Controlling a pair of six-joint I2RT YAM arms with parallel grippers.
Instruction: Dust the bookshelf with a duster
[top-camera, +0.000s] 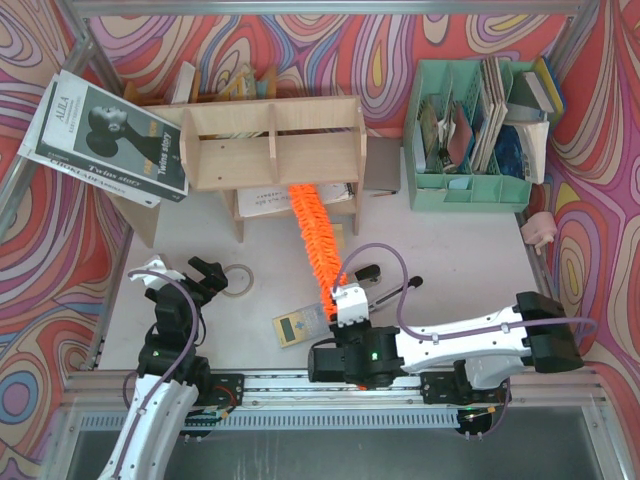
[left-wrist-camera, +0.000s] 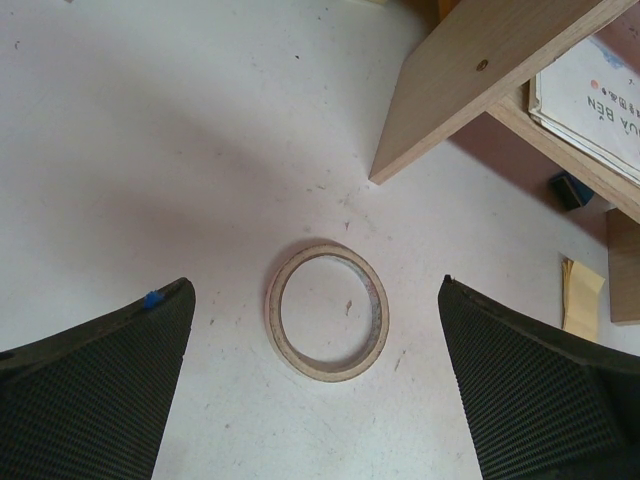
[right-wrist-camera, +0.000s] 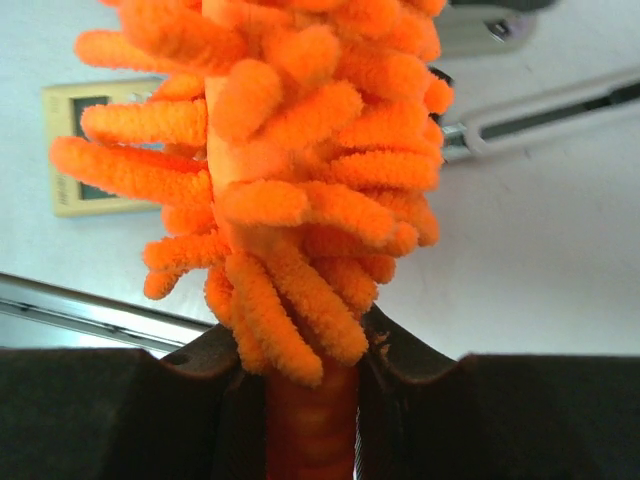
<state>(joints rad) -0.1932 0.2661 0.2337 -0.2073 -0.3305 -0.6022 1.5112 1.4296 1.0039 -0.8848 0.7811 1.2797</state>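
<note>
The plywood bookshelf stands at the back centre, and its side panel shows in the left wrist view. The orange fluffy duster runs from my right gripper up to the shelf's lower tier, where its tip lies in the opening. My right gripper is shut on the duster's handle just below the fluff, with the jaws tight on the orange stem. My left gripper is open and empty, hovering over a tape ring on the table.
A mint-green file organiser stands at the back right. A magazine leans at the back left. A yellow calculator lies near my right gripper. A black-handled tool and a pink object lie to the right.
</note>
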